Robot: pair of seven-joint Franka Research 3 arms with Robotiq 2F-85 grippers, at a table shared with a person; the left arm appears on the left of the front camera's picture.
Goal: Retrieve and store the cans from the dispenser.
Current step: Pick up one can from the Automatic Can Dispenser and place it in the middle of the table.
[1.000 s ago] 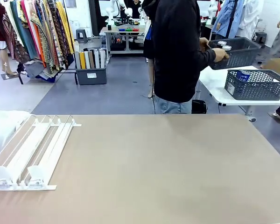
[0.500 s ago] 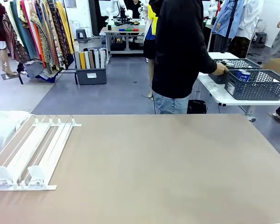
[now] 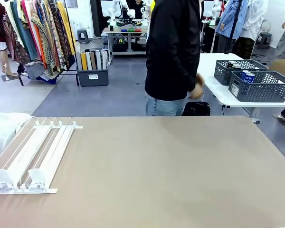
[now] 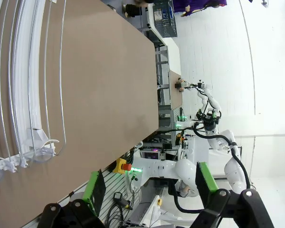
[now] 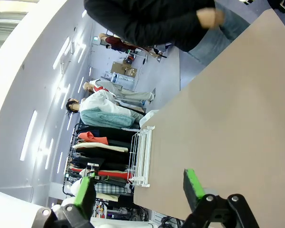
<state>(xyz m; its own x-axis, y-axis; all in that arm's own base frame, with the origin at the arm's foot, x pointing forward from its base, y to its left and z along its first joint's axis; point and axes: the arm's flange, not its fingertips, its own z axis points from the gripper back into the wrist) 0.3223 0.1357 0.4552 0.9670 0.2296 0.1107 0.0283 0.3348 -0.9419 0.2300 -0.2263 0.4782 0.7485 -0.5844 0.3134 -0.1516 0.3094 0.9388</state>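
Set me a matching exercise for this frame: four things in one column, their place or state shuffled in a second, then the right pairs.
Things:
1. dispenser
2. blue can
3. left hand
4. person

Place or state:
A. open, holding nothing
B. standing at the far side of the table
C. lying at the table's left end, no cans in its lanes
D. inside a dark mesh basket on the white side table

Pairs: 1-C, 2-D, 3-A, 4-B
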